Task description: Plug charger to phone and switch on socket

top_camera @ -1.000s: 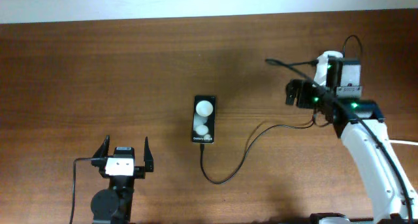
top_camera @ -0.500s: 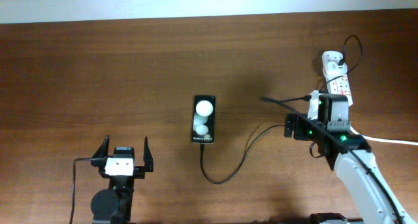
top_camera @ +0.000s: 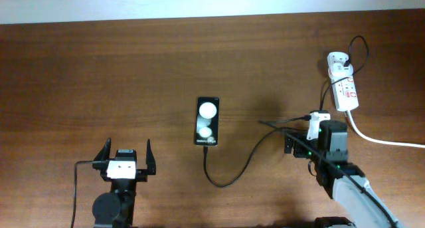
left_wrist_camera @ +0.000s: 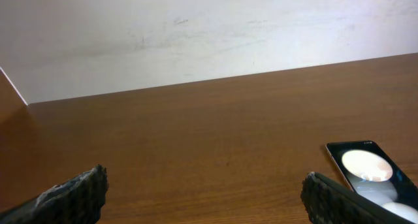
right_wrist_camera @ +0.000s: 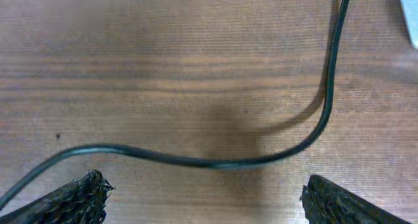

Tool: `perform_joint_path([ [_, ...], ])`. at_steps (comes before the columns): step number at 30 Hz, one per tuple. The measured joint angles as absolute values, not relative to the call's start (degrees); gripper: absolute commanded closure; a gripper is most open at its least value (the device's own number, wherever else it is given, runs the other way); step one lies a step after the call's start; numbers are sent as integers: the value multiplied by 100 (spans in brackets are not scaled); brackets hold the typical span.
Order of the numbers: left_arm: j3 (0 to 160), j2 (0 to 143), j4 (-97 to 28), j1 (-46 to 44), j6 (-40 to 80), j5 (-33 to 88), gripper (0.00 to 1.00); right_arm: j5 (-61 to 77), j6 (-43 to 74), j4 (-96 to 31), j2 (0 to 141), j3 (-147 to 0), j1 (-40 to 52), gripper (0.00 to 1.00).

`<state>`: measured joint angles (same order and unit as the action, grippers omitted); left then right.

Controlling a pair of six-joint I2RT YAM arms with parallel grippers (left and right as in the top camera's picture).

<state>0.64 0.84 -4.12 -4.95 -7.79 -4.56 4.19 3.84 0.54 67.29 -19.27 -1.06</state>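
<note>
Showed, from above, a brown wooden table (top_camera: 99,68) with the phone (top_camera: 207,121) lying flat and face up near its middle, two white round spots on its dark face. Traced the charger (right_wrist_camera: 209,163), a thin black cable, from the phone's lower edge through a loose loop, then up and right beneath the right gripper (right_wrist_camera: 206,194) and on toward the socket (top_camera: 344,90), a white strip near the far right edge with a thick white cord (top_camera: 385,141) trailing off right. Could not tell whether the plug tip was fully seated in the phone. Found the right gripper's fingers spread wide above the cable, holding nothing. Found the left gripper (top_camera: 126,155) near the front left, well apart from everything, fingers likewise spread and empty. Judged the charger light, limp and apt to slip: best pinched on the stiff plug tip, not the slack run. Judged the phone light and slick, likely to slide if pushed; likewise the socket, best pressed on its switch from straight above.
</note>
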Motion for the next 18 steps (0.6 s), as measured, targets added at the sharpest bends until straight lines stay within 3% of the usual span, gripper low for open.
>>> perform_joint_path([
  [8,64,84,-414,-495,-779,-456,1,462,381,1087,5999,-731,-106,1],
  [18,64,82,-414,-495,-794,-456,1,508,386,1068,4713,-71,-106,1],
])
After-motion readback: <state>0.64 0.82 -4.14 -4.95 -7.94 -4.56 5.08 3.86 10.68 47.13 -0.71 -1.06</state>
